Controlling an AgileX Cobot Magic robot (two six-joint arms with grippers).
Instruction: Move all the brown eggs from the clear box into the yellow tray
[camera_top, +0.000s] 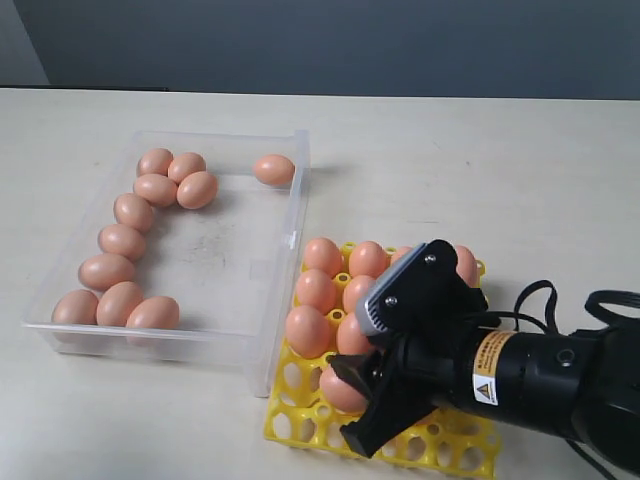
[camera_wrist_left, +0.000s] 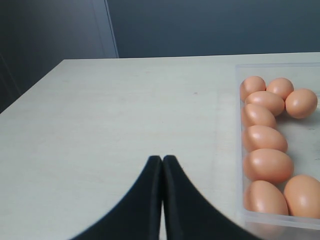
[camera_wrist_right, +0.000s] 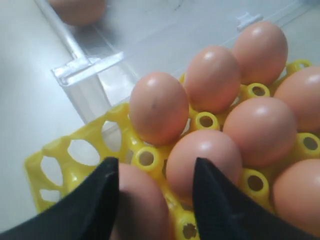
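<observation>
Right gripper (camera_wrist_right: 156, 172) spread, fingers astride a brown egg (camera_wrist_right: 140, 205) seated in the yellow tray (camera_top: 300, 415). Tray eggs (camera_top: 322, 255) stand on end, long axes vertical. Box eggs (camera_top: 122, 241) in the clear box (camera_top: 287, 290) lie sideways. Left gripper (camera_wrist_left: 163, 165) pressed together.

The right arm (camera_top: 545, 375) comes in low from the right side, its black wrist lying nearly level, and the right hand (camera_top: 360, 385) is tipped down and to the left. Its two fingers (camera_wrist_right: 95, 205) stand apart on either side of a brown egg (camera_wrist_right: 142, 210); I cannot tell whether they press it. The left hand (camera_wrist_left: 162, 161) hangs above the counter (camera_wrist_left: 125, 110), fingers pressed flat together, tip to tip.
</observation>
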